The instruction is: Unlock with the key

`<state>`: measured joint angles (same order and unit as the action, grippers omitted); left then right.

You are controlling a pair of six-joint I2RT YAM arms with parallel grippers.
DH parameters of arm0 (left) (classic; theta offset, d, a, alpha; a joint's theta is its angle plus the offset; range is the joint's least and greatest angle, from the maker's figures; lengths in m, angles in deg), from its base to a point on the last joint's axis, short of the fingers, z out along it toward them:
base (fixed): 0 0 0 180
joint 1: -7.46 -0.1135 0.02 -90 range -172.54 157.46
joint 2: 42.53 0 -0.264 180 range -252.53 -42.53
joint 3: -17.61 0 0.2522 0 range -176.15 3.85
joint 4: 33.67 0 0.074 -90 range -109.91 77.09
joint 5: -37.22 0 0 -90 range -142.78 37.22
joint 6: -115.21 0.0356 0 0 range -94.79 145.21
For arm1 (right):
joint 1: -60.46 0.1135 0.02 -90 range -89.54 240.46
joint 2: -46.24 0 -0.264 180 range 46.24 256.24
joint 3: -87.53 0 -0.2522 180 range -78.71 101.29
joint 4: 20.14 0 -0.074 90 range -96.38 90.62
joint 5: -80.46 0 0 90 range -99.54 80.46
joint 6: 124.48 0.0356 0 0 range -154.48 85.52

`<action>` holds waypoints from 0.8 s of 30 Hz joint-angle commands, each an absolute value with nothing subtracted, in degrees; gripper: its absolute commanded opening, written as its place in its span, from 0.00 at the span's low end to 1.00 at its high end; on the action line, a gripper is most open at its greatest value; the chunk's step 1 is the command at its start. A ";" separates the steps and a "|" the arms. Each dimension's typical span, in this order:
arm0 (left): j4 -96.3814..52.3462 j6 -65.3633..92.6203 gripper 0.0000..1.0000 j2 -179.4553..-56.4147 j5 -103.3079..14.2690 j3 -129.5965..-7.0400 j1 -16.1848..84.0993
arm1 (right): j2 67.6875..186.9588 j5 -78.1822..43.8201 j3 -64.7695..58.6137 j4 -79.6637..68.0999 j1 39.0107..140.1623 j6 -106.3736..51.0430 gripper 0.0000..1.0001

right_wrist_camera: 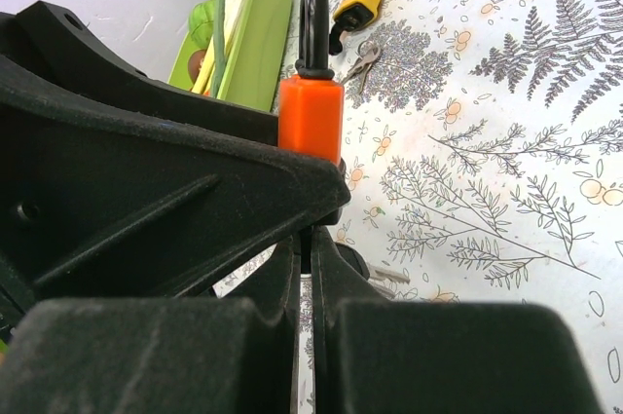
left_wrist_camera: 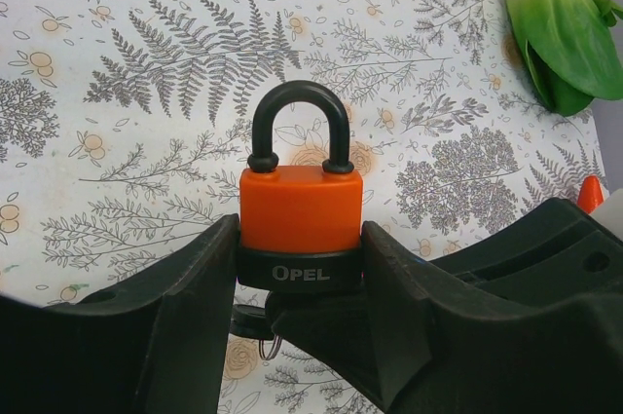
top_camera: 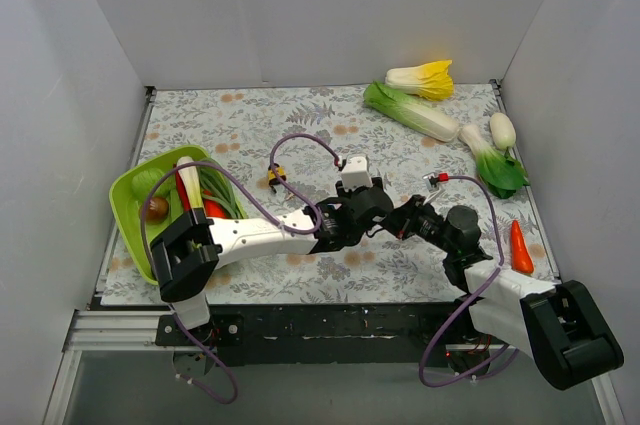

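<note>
An orange padlock (left_wrist_camera: 300,209) with a black shackle and a black "OPEL" base stands upright between the fingers of my left gripper (left_wrist_camera: 300,258), which is shut on its sides. My right gripper (right_wrist_camera: 311,244) sits right under the padlock's base, its jaws almost closed on the black head of the key (left_wrist_camera: 251,321). A spare silver key (right_wrist_camera: 389,275) of the bunch hangs beside it. The key's blade is hidden at the base of the padlock (right_wrist_camera: 311,117). In the top view both grippers, left (top_camera: 372,207) and right (top_camera: 402,220), meet at the table's middle.
A yellow padlock (right_wrist_camera: 355,7) with its own keys (right_wrist_camera: 362,61) lies further back, also in the top view (top_camera: 275,177). A green basket (top_camera: 128,185) of vegetables is at the left. Cabbages (top_camera: 410,110), bok choy (left_wrist_camera: 560,29) and a carrot (top_camera: 520,247) lie at the right.
</note>
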<state>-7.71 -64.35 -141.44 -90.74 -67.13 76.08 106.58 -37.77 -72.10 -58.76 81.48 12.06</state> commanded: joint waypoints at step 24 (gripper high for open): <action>-27.46 -58.47 0.00 -126.91 -72.83 -51.53 80.76 | 99.50 -32.57 -67.90 -70.27 78.22 19.31 0.01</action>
